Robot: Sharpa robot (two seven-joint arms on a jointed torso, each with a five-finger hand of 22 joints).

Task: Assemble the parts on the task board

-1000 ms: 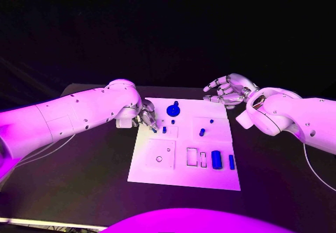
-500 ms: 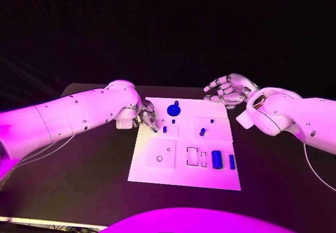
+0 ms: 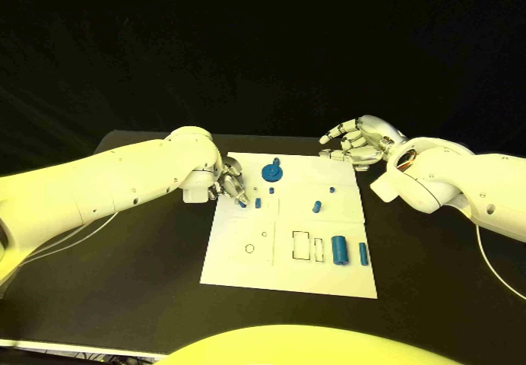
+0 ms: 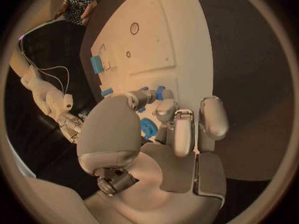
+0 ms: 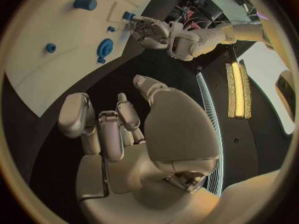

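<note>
The white task board [image 3: 287, 266] lies in the middle of the table. My left hand [image 3: 229, 182] hovers over the board's far left edge and pinches a small blue peg [image 3: 241, 203] [image 4: 161, 92] between thumb and finger, its tip close to the board. Beside it a short blue peg [image 3: 258, 202] stands in the board. A round blue part with a knob [image 3: 270, 172] [image 5: 104, 47] lies near the far edge. My right hand [image 3: 356, 142] floats past the board's far right corner, fingers apart and holding nothing.
More blue parts sit on the board: two small ones [image 3: 315, 206] near the middle, a thick cylinder [image 3: 339, 249] and a slim bar [image 3: 362, 254] at the near right. Rectangular slots [image 3: 300, 245] and a round hole [image 3: 250, 249] lie in the near half. Black table [image 3: 131, 281] surrounds it.
</note>
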